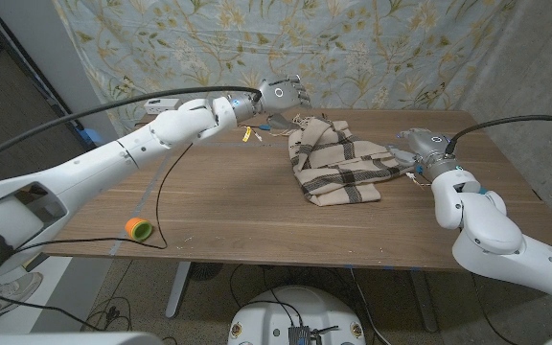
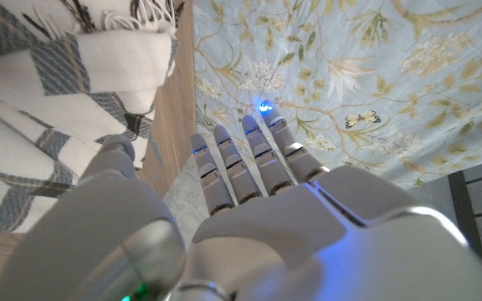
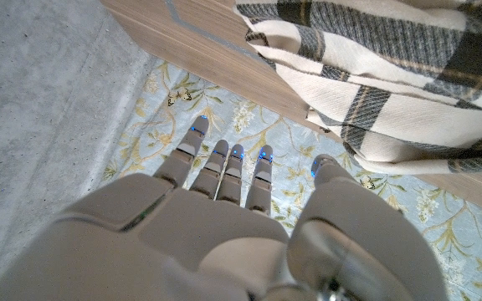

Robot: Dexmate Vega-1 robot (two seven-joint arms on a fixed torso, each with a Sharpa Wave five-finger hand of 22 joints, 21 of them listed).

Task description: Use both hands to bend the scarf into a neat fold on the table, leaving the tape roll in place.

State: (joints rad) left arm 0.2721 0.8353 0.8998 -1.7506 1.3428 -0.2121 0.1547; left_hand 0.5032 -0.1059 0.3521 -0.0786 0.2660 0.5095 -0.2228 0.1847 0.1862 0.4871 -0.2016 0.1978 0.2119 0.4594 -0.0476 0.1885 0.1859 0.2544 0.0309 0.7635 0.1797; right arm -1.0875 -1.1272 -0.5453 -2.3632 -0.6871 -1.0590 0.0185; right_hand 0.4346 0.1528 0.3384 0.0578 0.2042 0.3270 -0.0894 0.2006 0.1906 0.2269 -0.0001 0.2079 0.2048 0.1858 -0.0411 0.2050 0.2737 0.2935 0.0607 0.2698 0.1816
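The table (image 1: 257, 206) is big and brown, and I use the scarf (image 1: 338, 163) on it as my marker. The scarf lies bunched up, folded but messy, near the far side. My left hand (image 1: 284, 96) hangs just behind the scarf's far corner, fingers apart, holding nothing. My right hand (image 1: 418, 149) sits just beside the scarf's right edge, also holding nothing. The tape roll (image 1: 139, 228) is far off to the scarf's left. If I grab too deep, the scarf could slide off the back.
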